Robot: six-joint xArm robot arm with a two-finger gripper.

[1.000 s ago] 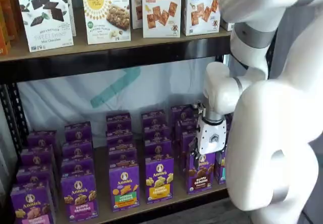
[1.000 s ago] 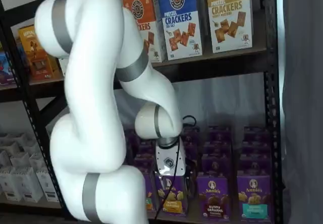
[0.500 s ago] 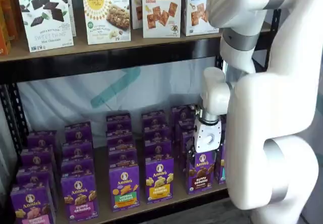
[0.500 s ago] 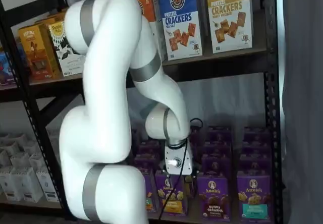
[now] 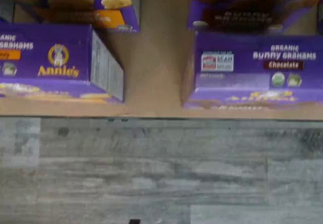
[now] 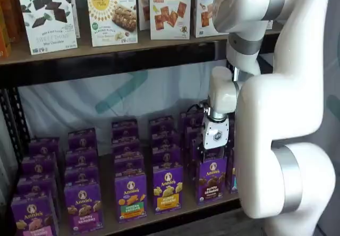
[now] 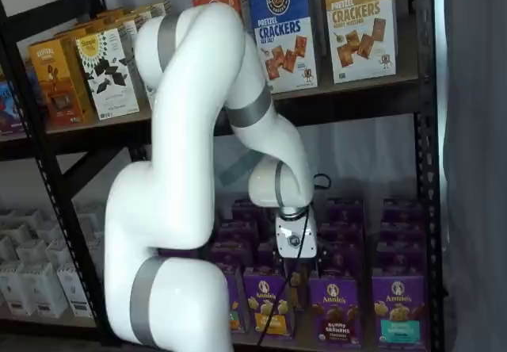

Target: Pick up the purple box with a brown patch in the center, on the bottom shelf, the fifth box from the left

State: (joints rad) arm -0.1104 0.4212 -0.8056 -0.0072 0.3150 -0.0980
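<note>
The purple box (image 6: 211, 180) with brown bunny crackers and a brown band stands at the front of the bottom shelf (image 6: 109, 191). It shows in both shelf views (image 7: 334, 309). In the wrist view its top face (image 5: 255, 65) reads "Bunny Grahams Chocolate". My gripper (image 6: 213, 157) hangs just above this box, its white body upright. In a shelf view the gripper (image 7: 299, 277) sits slightly left of the box. Only dark fingers show, with an open gap and no box between them.
A yellow-band carton (image 6: 168, 188) and a green-band carton (image 6: 130, 196) stand left of the box. A teal-band carton (image 7: 398, 312) stands to its right. Cracker boxes (image 6: 170, 10) fill the upper shelf. My white arm (image 6: 287, 114) covers the rack's right side. Grey plank floor (image 5: 151, 173) lies below.
The gripper has come down a little and shifted sideways toward the brown-band box column. The upper arm links have swung back from the camera.
</note>
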